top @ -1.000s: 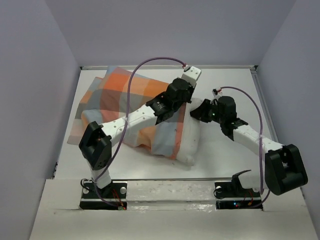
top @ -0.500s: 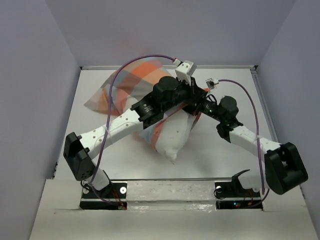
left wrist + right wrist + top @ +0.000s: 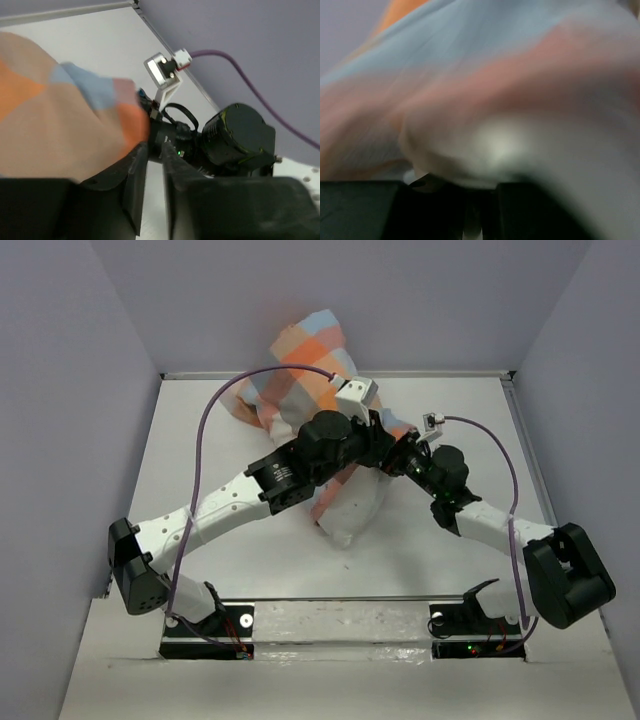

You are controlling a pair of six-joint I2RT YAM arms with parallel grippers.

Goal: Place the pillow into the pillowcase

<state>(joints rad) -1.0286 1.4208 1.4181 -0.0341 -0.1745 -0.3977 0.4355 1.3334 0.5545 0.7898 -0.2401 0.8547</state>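
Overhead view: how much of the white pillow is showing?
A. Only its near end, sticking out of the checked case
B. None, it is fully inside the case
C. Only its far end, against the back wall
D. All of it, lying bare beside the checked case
A: the pillow's white end pokes out toward the near side, while the checked pillowcase covers the rest.

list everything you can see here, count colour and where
pillowcase: one, orange, grey-blue and cream checks, raised and bunched over the far middle of the table
pillow: one, white, lower end showing below the pillowcase
table: one, white, under everything
cables: two, purple, arching over the arms
arms: two, white and black, meeting at the pillowcase
left fingers: black, close together at the pillowcase edge
right fingers: black, under blurred fabric, state unclear
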